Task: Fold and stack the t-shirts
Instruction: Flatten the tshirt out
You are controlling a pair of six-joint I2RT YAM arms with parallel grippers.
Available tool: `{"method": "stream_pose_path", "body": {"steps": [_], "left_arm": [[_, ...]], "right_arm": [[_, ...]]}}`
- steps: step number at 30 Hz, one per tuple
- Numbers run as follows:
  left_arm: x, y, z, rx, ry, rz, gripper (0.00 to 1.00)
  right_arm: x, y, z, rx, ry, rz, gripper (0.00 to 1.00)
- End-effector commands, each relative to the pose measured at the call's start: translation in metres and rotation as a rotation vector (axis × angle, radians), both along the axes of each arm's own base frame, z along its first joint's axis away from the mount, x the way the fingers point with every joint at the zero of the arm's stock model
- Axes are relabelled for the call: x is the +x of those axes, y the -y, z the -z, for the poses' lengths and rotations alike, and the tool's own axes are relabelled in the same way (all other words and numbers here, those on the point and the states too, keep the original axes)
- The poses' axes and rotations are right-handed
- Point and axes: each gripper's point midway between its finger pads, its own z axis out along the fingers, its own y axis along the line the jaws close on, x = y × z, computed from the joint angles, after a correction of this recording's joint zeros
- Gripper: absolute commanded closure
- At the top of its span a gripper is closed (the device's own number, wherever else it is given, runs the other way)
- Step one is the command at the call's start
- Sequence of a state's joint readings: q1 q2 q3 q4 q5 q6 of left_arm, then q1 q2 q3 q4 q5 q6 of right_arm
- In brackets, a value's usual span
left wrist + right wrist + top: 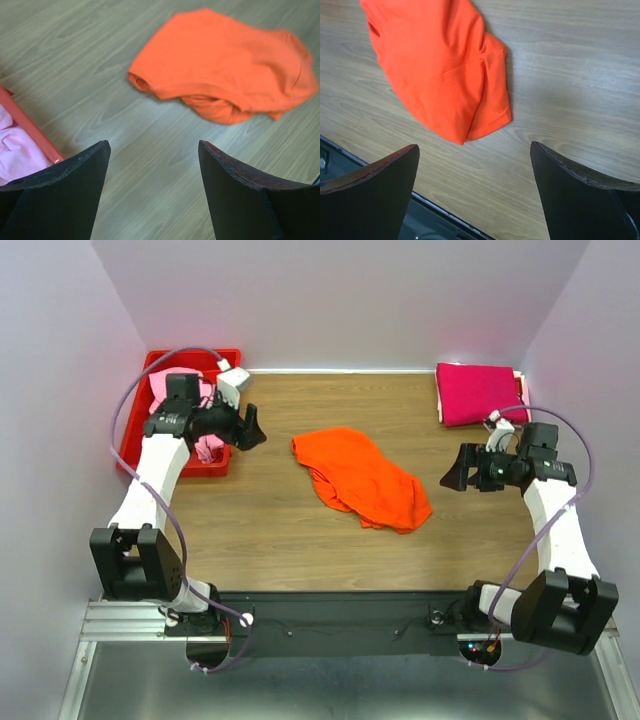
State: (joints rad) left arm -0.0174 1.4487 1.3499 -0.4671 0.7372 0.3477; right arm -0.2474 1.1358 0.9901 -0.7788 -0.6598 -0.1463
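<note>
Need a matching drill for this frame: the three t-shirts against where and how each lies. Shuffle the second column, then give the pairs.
1. bright orange cloth t-shirt
2. magenta cloth t-shirt
3. light pink cloth t-shirt

A. inside the red plastic bin, far left
B. crumpled, middle of the wooden table
C. folded flat, far right corner

Pairs: 1-B; 2-C; 3-A

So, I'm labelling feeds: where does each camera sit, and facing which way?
Top: above and behind, looking down on table; left arm, right arm show.
Left wrist: by the bin, facing right at the orange shirt; left fingers show.
Right wrist: facing left at the shirt; right fingers show.
Shared: all see the orange shirt.
</note>
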Motion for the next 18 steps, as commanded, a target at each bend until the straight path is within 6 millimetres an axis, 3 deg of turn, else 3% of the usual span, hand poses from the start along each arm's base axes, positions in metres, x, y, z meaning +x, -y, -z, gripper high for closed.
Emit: {"method": "stream_pose_path", "body": {"steps": [1,3,6,9,11,13,14,16,18], "left_arm": [[-0.026,0.021,0.014,0.154,0.100,0.145,0.19],[-0.035,0.035,0.037,0.190,0.095,0.182,0.19],[-0.045,0.063,0.054,0.231,0.137,0.236,0.24],[-0.055,0.092,0.059,0.258,0.183,0.312,0.28],[-0.054,0.104,0.067,0.290,0.192,0.320,0.32],[-0.045,0.109,0.070,0.287,0.184,0.300,0.36],[-0.038,0.108,0.084,0.306,0.144,0.283,0.38],[-0.025,0.112,0.095,0.303,0.080,0.273,0.42],[-0.027,0.122,0.096,0.269,0.029,0.320,0.45]], "right_arm": [[0.004,-0.006,0.007,0.027,-0.019,-0.062,0.03],[0.005,-0.008,0.018,0.039,-0.055,-0.076,0.07],[0.006,-0.013,0.039,0.043,-0.126,-0.112,0.15],[-0.001,-0.031,0.047,0.027,-0.152,-0.201,0.26],[-0.005,-0.042,0.048,-0.033,-0.131,-0.257,0.30],[-0.013,-0.065,0.048,-0.132,-0.101,-0.335,0.34],[-0.018,-0.083,0.049,-0.166,-0.081,-0.403,0.35],[-0.021,-0.094,0.052,-0.209,-0.072,-0.435,0.36],[-0.020,-0.094,0.056,-0.219,-0.088,-0.435,0.38]]}}
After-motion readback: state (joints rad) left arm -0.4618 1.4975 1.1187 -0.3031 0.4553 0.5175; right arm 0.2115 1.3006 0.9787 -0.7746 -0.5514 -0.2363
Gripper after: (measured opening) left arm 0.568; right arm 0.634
